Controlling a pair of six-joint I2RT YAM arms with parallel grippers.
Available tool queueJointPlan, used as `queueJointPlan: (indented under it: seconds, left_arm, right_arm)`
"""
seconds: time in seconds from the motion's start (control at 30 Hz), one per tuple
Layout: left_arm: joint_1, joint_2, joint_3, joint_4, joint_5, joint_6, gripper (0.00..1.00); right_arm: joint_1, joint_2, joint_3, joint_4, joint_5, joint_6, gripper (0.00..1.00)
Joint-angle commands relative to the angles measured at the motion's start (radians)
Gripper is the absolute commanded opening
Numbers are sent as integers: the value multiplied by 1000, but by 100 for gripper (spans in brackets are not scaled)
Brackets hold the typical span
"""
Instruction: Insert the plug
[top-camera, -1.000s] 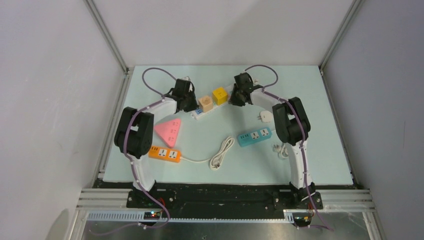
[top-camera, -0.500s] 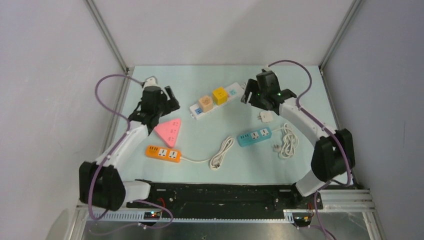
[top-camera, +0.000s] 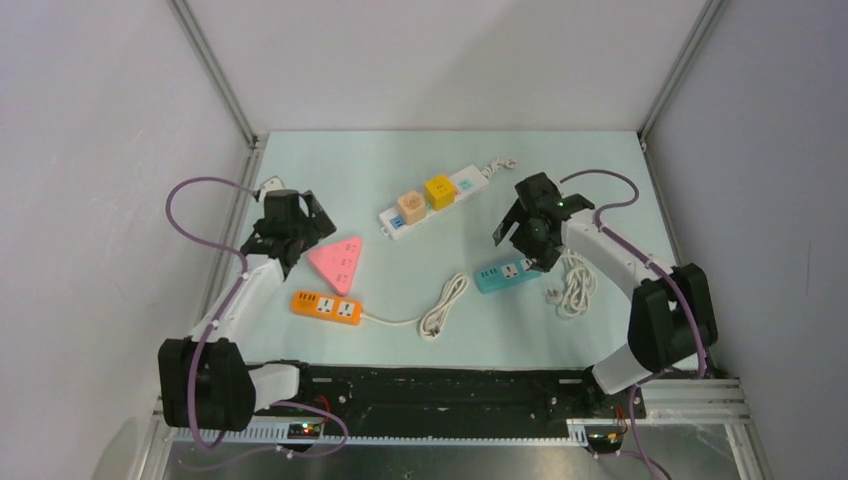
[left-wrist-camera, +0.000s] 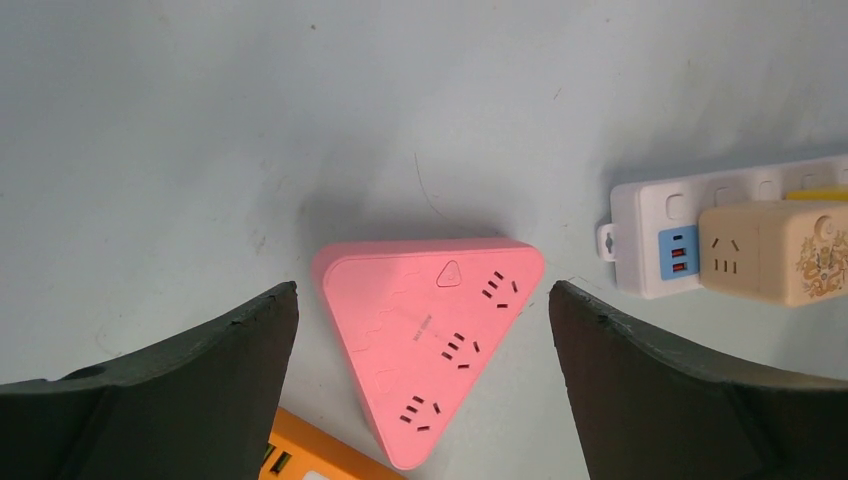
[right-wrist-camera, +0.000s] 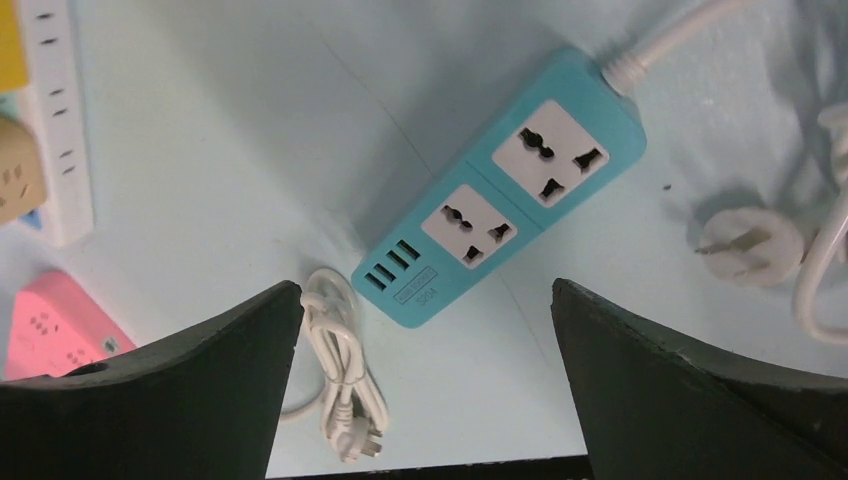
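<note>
On the table (top-camera: 600, 330), left pincer (left-wrist-camera: 422, 290) and right pincer (right-wrist-camera: 425, 288) gape empty; white strip (top-camera: 465, 182) holds beige cube (top-camera: 411, 207), yellow cube (top-camera: 440, 190).

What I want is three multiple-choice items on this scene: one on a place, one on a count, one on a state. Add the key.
1. Which strip lies centred below the left tool in its wrist view?
A. the orange one
B. the pink strip
C. the white one

2. How many large sockets does the teal strip have?
A. two
B. three
C. five

3. The right tool is:
A. shut on a plug
B. shut on a cord
C. open, holding nothing

Key:
1 B, the pink strip fills the gap between the fingers.
2 A, two large sockets show on its face.
3 C, its fingers stand wide apart and grip nothing.
</note>
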Motion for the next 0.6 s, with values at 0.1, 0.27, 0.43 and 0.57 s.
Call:
queueJointPlan:
  seconds: [0.1,0.27,0.43,0.57]
  left_arm:
    - [11,-71,-29,18,-24,-12,99]
    - [14,-104,-56,20,-24,-13,100]
    - [14,-133,-73,20,-35,-12,100]
    - [14,-140,-80,20,-38,-13,100]
  right_arm:
    - [22,182,112,-200,39,277,99]
    - [19,278,157,-184,57,303,99]
    - [13,323,213,-235,73,317,99]
    - [14,340,213,-233,71,332,92]
